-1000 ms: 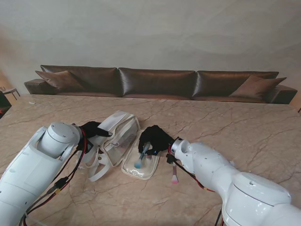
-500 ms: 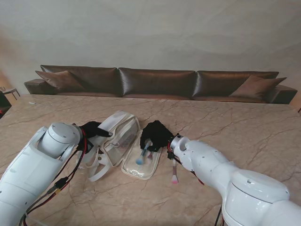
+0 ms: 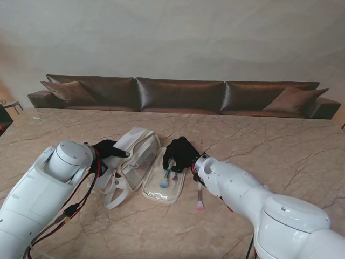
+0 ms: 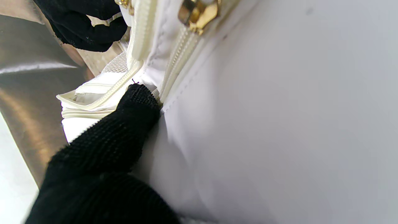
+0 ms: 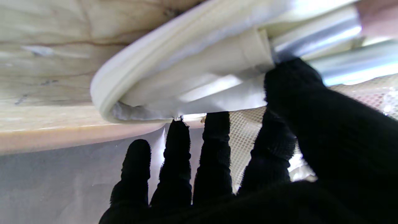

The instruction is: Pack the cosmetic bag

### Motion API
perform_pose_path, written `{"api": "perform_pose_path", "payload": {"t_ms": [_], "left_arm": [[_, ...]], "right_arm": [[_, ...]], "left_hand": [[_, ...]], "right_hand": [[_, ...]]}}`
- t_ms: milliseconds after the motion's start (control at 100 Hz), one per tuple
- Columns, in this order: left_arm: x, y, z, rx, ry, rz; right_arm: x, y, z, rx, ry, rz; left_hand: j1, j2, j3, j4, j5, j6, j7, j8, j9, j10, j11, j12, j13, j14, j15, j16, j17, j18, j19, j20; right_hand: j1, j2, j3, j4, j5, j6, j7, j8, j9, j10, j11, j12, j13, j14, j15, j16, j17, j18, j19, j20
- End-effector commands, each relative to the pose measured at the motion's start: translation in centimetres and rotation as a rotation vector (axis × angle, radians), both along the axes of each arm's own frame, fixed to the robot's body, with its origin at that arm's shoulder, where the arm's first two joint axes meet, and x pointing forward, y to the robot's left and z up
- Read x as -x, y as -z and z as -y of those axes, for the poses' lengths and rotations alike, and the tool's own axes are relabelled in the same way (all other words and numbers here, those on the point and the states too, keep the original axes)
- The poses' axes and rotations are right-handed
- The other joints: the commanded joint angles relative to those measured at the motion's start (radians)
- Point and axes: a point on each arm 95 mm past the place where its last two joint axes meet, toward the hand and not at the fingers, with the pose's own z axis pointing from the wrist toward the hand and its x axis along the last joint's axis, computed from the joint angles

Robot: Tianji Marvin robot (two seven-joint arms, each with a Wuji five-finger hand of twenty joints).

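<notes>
The white cosmetics bag (image 3: 136, 152) lies unzipped on the marble table (image 3: 280, 151). My left hand (image 3: 107, 148) is shut on its left edge; in the left wrist view a black finger (image 4: 136, 105) presses the bag's white wall (image 4: 264, 124) beside the zipper, under a gold zipper pull (image 4: 199, 12). A clear pouch (image 3: 160, 187) holding a blue-tipped brush (image 3: 165, 181) lies right of the bag. My right hand (image 3: 180, 152) is part open on the pouch's far end. The right wrist view shows the thumb on the pouch rim (image 5: 192, 68), with silver brush handles (image 5: 326, 34) inside.
A pink-tipped brush (image 3: 200, 199) lies loose on the table just right of the pouch, under my right forearm. The bag's straps (image 3: 114, 195) trail toward me. A brown sofa (image 3: 183, 94) runs behind the table's far edge.
My right hand has slid the clear pouch a little farther from me and to the right, away from the bag. The left hand and the bag have stayed put.
</notes>
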Motion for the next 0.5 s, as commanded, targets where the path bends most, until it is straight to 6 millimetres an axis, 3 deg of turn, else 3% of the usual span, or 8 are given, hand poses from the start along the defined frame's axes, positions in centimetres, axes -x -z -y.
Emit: {"api": "perform_pose_path", "payload": {"t_ms": [0,110,150,200,230,260,290,490], "left_arm": [[0.1,-0.1,0.4,0.008,0.007,0.000],[0.2,-0.1,0.4,0.007,0.006,0.001],[0.1,-0.1,0.4,0.007,0.004,0.002],[0.1,-0.1,0.4,0.007,0.003,0.004],[0.1,-0.1,0.4,0.006,0.003,0.005],[0.1,-0.2,0.5,0.007,0.003,0.006],[0.1,-0.2,0.5,0.008,0.003,0.006],[0.1,-0.1,0.7,0.011,0.003,0.011]], "right_arm": [[0.0,-0.1,-0.2,-0.005,-0.004,0.006],[-0.1,-0.2,0.0,-0.016,0.003,-0.001],[-0.1,-0.2,0.1,-0.018,0.006,-0.002],[-0.2,-0.3,0.3,-0.018,0.010,-0.001],[-0.3,-0.4,0.4,-0.017,0.012,0.001],[-0.4,-0.4,0.6,-0.017,0.014,0.003],[-0.4,-0.5,0.7,-0.018,0.018,0.005],[-0.6,-1.2,1.4,-0.044,0.046,0.001]], "left_hand": [[0.095,0.124,0.055,0.031,0.066,-0.156,0.098,0.038,0.000,-0.006,0.014,0.015,0.006,0.010,0.009,0.002,-0.004,0.030,0.004,0.020],[0.096,0.124,0.054,0.031,0.066,-0.156,0.098,0.038,0.001,-0.006,0.015,0.015,0.005,0.011,0.009,0.002,-0.004,0.031,0.004,0.020],[0.096,0.124,0.054,0.031,0.065,-0.156,0.097,0.038,0.000,-0.005,0.014,0.015,0.005,0.011,0.009,0.002,-0.004,0.031,0.004,0.020],[0.096,0.125,0.054,0.031,0.064,-0.157,0.097,0.038,0.000,-0.004,0.015,0.015,0.006,0.011,0.010,0.002,-0.004,0.031,0.003,0.020],[0.096,0.125,0.053,0.031,0.064,-0.157,0.097,0.038,-0.001,-0.006,0.015,0.016,0.006,0.011,0.010,0.002,-0.004,0.031,0.003,0.021],[0.096,0.125,0.053,0.031,0.063,-0.157,0.097,0.038,-0.001,-0.006,0.015,0.016,0.004,0.010,0.009,0.002,-0.004,0.031,0.003,0.021],[0.096,0.125,0.052,0.031,0.064,-0.156,0.098,0.039,0.000,-0.006,0.015,0.016,0.004,0.010,0.009,0.002,-0.004,0.031,0.003,0.021],[0.097,0.126,0.051,0.031,0.064,-0.157,0.098,0.038,-0.001,-0.007,0.015,0.016,0.005,0.011,0.010,0.002,-0.003,0.030,0.004,0.022]], "right_hand": [[0.009,0.046,-0.013,0.029,0.064,-0.031,0.162,0.006,0.019,0.009,0.023,0.006,0.004,0.035,0.006,0.013,-0.007,0.006,0.012,-0.013],[-0.025,0.053,-0.034,0.024,-0.112,0.099,0.077,-0.037,-0.021,0.018,0.005,-0.001,-0.019,0.036,-0.006,0.015,-0.013,0.008,-0.003,-0.033],[-0.042,0.058,-0.026,0.035,-0.129,0.147,0.018,-0.018,-0.032,0.019,0.001,-0.008,-0.023,0.034,-0.010,0.018,-0.014,0.008,-0.005,-0.039],[-0.064,0.070,-0.012,0.073,-0.141,0.195,-0.056,0.006,-0.042,0.019,-0.005,-0.016,-0.027,0.032,-0.014,0.019,-0.015,0.009,-0.009,-0.040],[-0.080,0.080,-0.006,0.118,-0.149,0.215,-0.104,0.039,-0.049,0.018,-0.010,-0.022,-0.030,0.030,-0.017,0.018,-0.017,0.010,-0.017,-0.039],[-0.098,0.094,-0.003,0.188,-0.157,0.236,-0.149,0.089,-0.058,0.019,-0.016,-0.031,-0.033,0.029,-0.019,0.018,-0.018,0.011,-0.029,-0.036],[-0.105,0.095,-0.001,0.210,-0.173,0.248,-0.168,0.103,-0.064,0.018,-0.020,-0.034,-0.035,0.027,-0.020,0.018,-0.021,0.012,-0.037,-0.036],[-0.121,0.084,-0.007,0.215,-0.272,0.300,-0.234,0.093,-0.090,0.017,-0.044,-0.054,-0.046,0.022,-0.030,0.015,-0.028,0.015,-0.072,-0.040]]}}
